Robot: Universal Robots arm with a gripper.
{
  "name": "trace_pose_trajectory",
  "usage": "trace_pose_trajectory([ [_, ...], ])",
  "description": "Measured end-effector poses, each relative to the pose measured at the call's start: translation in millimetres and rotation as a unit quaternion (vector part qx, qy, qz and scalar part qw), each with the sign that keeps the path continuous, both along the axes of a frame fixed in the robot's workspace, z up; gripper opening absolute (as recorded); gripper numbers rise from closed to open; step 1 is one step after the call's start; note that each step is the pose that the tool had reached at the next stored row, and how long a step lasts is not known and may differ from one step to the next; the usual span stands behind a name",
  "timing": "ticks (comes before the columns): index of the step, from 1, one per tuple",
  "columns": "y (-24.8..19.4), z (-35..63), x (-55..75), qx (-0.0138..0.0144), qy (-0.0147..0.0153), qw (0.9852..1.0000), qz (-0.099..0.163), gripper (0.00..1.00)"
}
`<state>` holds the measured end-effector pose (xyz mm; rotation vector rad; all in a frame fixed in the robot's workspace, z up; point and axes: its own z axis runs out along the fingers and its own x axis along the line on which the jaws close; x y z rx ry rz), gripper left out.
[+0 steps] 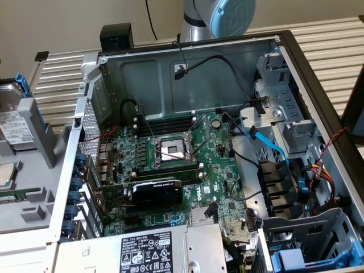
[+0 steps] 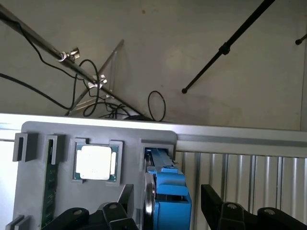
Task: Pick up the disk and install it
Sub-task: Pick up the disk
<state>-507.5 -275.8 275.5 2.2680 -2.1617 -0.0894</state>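
End effector (image 2: 168, 203) hangs open astride disk (image 2: 169, 184) in grey holder (image 2: 33, 191).

The disk (image 1: 10, 122) is silver-grey with a white printed label and a blue carrier. Its holder (image 2: 33, 196) is plain grey. The motherboard (image 1: 170, 168) is green, the graphics card (image 1: 156, 193) black.

The disk (image 2: 169, 199) stands, seemingly on edge, in the holder (image 2: 31, 191) beside the processor chip (image 2: 95, 163).

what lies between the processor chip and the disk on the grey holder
Just a bare strip of the grey holder: the processor chip and the disk sit in neighbouring pockets, as the wrist view shows.
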Motion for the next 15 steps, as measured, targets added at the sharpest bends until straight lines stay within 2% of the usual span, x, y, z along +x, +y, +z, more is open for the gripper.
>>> trace_pose_trajectory([
  [10, 0.0, -0.5, 0.0, 0.0000, 0.0001, 1.0000, -0.001, 0.66],
  [12, 0.0, -0.5, 0.0, 0.0000, 0.0001, 1.0000, -0.001, 0.58],
  [13, 0.0, -0.5, -0.1, 0.0000, 0.0001, 1.0000, -0.001, 0.58],
  [14, 0.0, -0.5, -0.1, 0.0000, 0.0001, 1.0000, -0.001, 0.52],
  [15, 0.0, -0.5, -0.1, 0.0000, 0.0001, 1.0000, -0.001, 0.52],
])
